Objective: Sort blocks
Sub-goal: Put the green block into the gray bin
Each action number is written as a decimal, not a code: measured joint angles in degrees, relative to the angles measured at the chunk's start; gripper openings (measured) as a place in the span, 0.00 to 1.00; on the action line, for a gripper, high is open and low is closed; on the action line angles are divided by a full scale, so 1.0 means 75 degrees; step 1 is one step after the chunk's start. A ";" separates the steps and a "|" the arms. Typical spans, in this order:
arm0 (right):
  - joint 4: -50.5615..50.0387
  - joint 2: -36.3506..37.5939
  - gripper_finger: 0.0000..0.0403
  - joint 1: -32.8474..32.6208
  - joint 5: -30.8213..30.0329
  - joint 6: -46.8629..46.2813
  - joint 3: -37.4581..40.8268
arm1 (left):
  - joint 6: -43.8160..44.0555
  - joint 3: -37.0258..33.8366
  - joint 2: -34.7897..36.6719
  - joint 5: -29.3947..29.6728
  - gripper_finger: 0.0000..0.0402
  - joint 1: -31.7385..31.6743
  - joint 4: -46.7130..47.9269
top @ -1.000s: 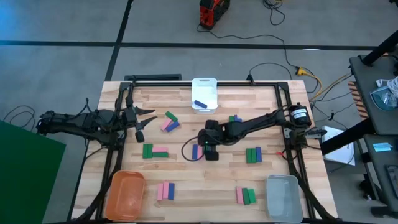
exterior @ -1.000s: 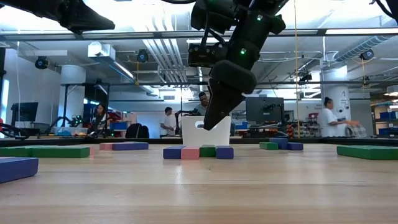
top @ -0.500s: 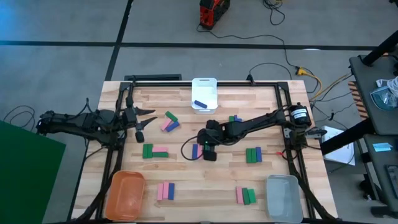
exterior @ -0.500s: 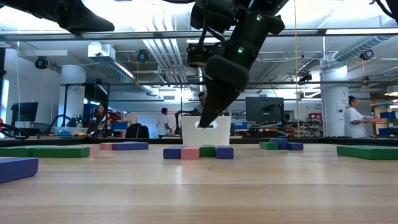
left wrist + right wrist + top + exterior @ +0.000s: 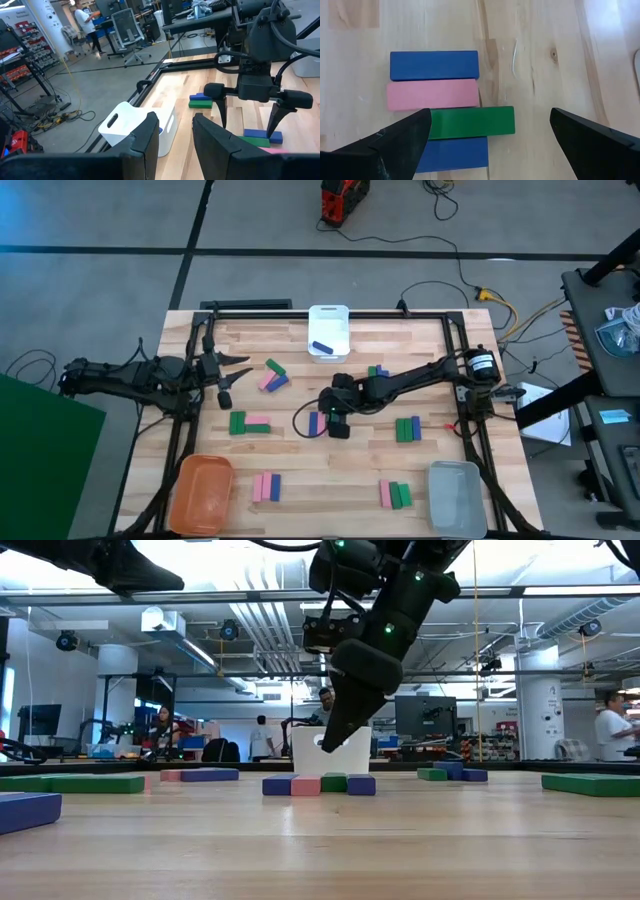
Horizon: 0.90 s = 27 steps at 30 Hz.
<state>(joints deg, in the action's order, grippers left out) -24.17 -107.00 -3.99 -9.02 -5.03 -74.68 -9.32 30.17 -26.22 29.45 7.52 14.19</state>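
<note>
Lying flush — blue, pink, green, blue blocks (image 5: pixel 451 108).

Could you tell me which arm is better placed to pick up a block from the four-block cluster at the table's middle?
The right: its open gripper hangs directly above the green rectangular block, while the left gripper waits at the table's left edge.

light wood counter (image 5: pixel 300 465), blocks (image 5: pixel 266 487) scattered in little clusters, white bin (image 5: pixel 329 332) at far edge, orange bin (image 5: pixel 202 492) and grey bin (image 5: pixel 457 497) at near corners
</note>
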 joint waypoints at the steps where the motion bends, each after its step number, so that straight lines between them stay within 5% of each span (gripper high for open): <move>1: 0.0002 0.0000 0.99 0.0000 -0.0002 0.0000 0.0004 | 0.0000 0.0000 0.0000 -0.0001 0.24 -0.0001 0.0001; 27: 0.0953 0.0000 0.99 0.0000 -0.0009 -0.0044 0.0658 | -0.0003 0.0000 0.0000 -0.0002 0.24 0.0001 0.0004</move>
<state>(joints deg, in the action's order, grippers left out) -17.02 -107.00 -3.99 -9.08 -5.37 -69.74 -9.34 30.17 -26.22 29.43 7.53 14.22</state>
